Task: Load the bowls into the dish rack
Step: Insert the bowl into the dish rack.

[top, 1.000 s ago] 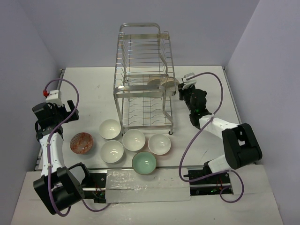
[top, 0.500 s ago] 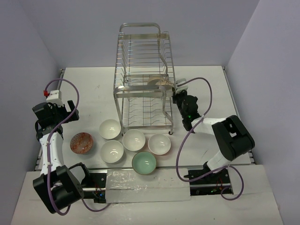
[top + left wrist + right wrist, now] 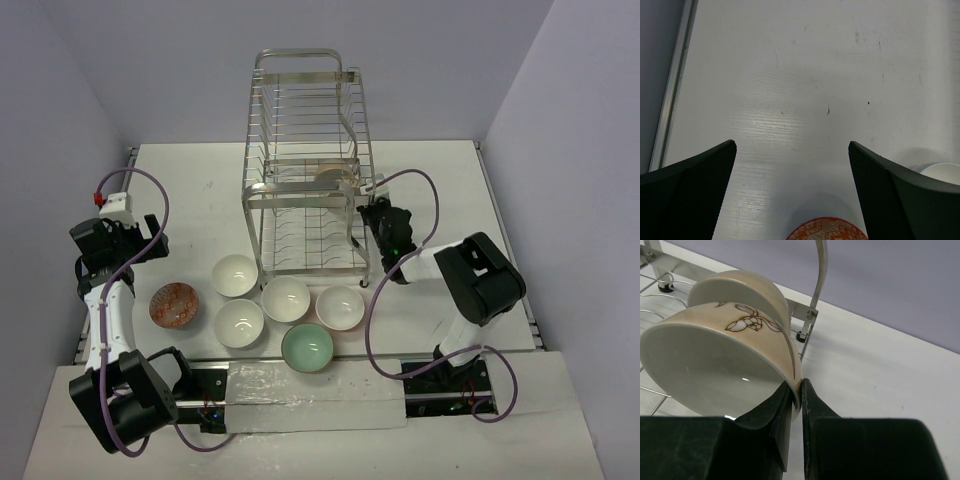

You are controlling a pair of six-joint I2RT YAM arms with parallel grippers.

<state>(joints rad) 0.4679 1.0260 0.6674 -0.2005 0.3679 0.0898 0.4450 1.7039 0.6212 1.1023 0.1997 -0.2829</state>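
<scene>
Left arm [image 3: 103, 325]: white links, black joint housings, bulky black block at the base. Right arm [image 3: 478, 282]: same white-and-black build. A thin purple cable [image 3: 160, 205] loops along each arm down to its base. Small white module with red tip [image 3: 98, 198] on the left wrist. Left gripper [image 3: 792, 145]: black wedge-shaped jaws, fine mesh texture on the faces. Right gripper [image 3: 801, 390]: black matte jaws, squared black body.
</scene>
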